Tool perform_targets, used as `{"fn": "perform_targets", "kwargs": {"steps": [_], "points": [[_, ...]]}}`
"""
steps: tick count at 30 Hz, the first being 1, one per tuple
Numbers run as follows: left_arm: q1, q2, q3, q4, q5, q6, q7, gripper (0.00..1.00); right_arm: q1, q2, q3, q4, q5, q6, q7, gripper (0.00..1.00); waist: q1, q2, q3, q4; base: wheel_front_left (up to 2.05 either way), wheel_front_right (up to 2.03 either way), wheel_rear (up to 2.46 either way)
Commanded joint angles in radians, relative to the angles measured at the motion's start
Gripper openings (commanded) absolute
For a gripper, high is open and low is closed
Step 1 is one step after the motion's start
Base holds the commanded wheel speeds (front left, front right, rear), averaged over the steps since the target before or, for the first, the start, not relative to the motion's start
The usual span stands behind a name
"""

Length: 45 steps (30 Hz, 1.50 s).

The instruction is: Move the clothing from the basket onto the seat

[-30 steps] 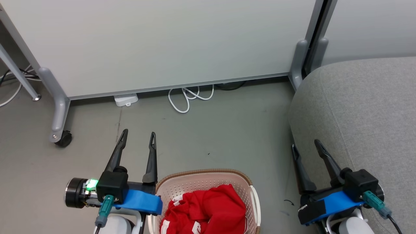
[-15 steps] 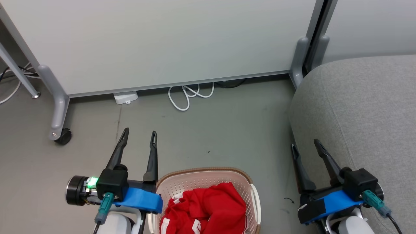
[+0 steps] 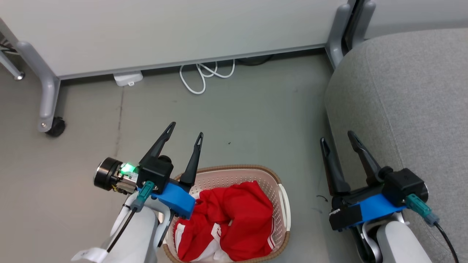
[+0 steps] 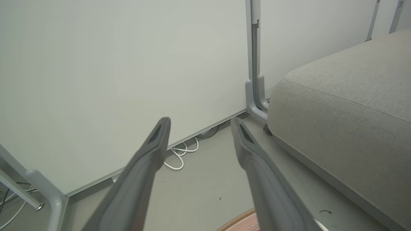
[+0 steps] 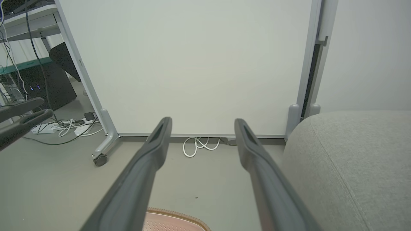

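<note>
The left hand [image 3: 186,129] has swung in over the rim of the basket [image 3: 239,168], fingers spread and empty, so the reach seems to begin. The right hand [image 3: 336,136], also spread, hangs beside the grey, rounded fabric seat [image 3: 402,91]. The soft red clothing [image 3: 237,219] lies crumpled inside the perforated plastic basket.

Red white-striped clothing [image 3: 234,223], cream basket [image 3: 237,176]

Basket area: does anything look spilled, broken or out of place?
Nothing much. The clothing lies bunched inside the basket, which stands upright. Only a white cable lies loosely looped on the floor by the partition.
</note>
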Motion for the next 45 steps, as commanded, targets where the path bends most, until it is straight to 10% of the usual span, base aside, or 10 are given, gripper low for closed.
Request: {"fn": "perform_targets", "kwargs": {"steps": [1, 29, 45], "points": [[-0.047, 0.014, -0.021, 0.034, 0.006, -0.008, -0.002, 1.0, -0.033, -0.004, -0.001, -0.011, -0.007, 0.0, -0.003, 1.0, -0.0001, 0.0, 0.06, -0.02, 0.0, 0.0, 0.0], [-0.482, 0.057, -0.678, 0.753, -0.029, -0.017, 0.027, 1.0, -0.244, -0.004, 0.025, -0.116, -0.039, 0.0, -0.003, 1.0, -0.0001, 0.0, 0.488, -0.128, 0.0, 0.0, 0.0], [-0.606, 0.11, -0.954, 0.824, -0.177, -0.017, 0.275, 1.0, -0.3, -0.004, 0.019, -0.213, -0.024, 0.0, -0.003, 1.0, -0.0001, 0.0, 0.704, -0.185, 0.0, 0.0, 0.0]]}}
